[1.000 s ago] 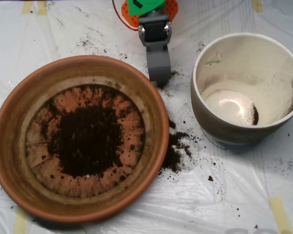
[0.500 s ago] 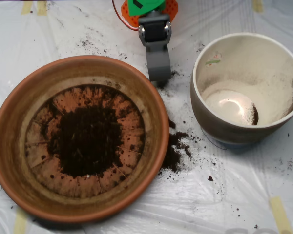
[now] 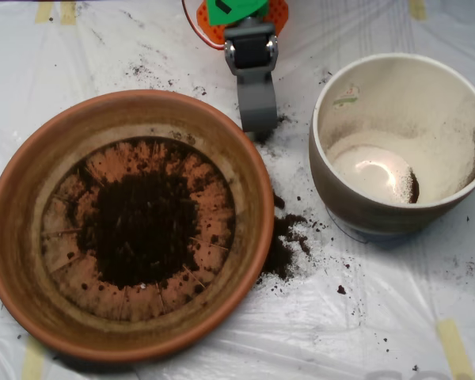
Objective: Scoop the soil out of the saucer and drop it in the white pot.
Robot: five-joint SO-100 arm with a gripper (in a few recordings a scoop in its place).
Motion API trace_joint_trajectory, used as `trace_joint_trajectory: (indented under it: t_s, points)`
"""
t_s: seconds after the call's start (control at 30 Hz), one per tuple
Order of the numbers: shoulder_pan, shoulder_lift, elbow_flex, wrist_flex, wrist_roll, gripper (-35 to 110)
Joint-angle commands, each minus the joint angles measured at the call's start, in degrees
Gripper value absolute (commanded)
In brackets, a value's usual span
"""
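Observation:
The terracotta saucer (image 3: 16,198) fills the left half of the overhead view. A round heap of dark soil (image 3: 142,229) lies in its middle. The white pot (image 3: 344,190) stands at the right, with a small dark clump of soil (image 3: 412,190) at the bottom and a green mark near its rim. My grey scoop (image 3: 258,119) hangs at the top centre, between the saucer's far rim and the pot, pointing down at the table. It looks closed into one narrow block, with no soil visible in it.
Spilled soil (image 3: 285,241) lies on the white plastic sheet between saucer and pot, with crumbs scattered around. The arm's orange and green base (image 3: 237,16) sits at the top edge. Strips of yellow tape (image 3: 451,344) hold the sheet down.

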Motion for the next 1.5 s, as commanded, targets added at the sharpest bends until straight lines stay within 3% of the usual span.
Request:
trace_joint_trajectory:
  t_s: [0.0, 0.33, 0.5, 0.6, 1.13, 1.3, 1.47]
  points:
    - [13.8, 2.29, -2.37, -2.9, -0.09, 0]
    - [13.18, 2.29, -2.72, -2.64, -0.97, 1]
    - [12.57, 2.29, -9.14, 2.55, -1.49, 4]
    - [9.23, 2.29, -9.84, 2.46, -1.85, 13]
    - [-10.72, 2.37, -3.6, -3.78, -7.38, 12]
    - [-11.87, 1.58, -10.2, -4.83, -5.1, 14]
    - [-8.79, -11.6, -22.94, -7.65, -2.29, 16]
